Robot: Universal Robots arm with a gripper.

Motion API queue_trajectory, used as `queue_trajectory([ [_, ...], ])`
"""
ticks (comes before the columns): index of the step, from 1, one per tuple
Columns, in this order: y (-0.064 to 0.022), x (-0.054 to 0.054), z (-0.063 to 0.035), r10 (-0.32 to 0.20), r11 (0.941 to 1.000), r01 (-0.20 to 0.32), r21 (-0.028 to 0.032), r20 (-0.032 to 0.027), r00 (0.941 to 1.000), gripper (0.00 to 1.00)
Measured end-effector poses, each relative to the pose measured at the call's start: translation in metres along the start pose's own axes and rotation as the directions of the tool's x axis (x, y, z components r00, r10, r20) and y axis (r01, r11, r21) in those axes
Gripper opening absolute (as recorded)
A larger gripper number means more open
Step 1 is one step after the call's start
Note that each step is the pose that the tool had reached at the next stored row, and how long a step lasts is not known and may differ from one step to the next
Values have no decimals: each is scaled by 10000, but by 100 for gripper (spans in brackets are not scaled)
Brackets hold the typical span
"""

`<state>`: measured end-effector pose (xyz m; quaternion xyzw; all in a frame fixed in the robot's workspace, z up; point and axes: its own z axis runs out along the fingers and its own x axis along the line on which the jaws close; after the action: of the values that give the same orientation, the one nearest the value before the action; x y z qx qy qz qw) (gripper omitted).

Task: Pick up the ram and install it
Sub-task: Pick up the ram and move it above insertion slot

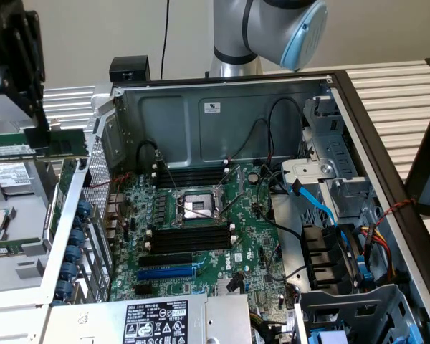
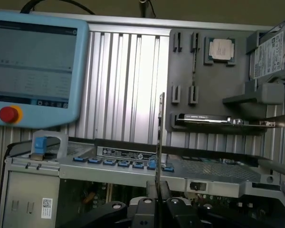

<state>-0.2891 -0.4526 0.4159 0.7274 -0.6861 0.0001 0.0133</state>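
Green and thin, the ram stands edge-on between the fingers of the gripper, which pinch it near the middle. In the exterior view it hangs outside the computer case, at ten o'clock from the CPU socket and well apart from the motherboard. Black memory slots lie at six and twelve o'clock of the socket. Beyond the stick, the wrist view has a teach pendant and a grey parts tray carrying a processor.

Long thin green ram, seen edge-on, pinched near the middle between the fingers of the gripper, just outside the open case.
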Motion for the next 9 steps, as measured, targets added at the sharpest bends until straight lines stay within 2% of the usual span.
queue_trajectory([
  [9, -409, 24, -3, -15, 10000, 15, 2, 0, 10000, 13],
])
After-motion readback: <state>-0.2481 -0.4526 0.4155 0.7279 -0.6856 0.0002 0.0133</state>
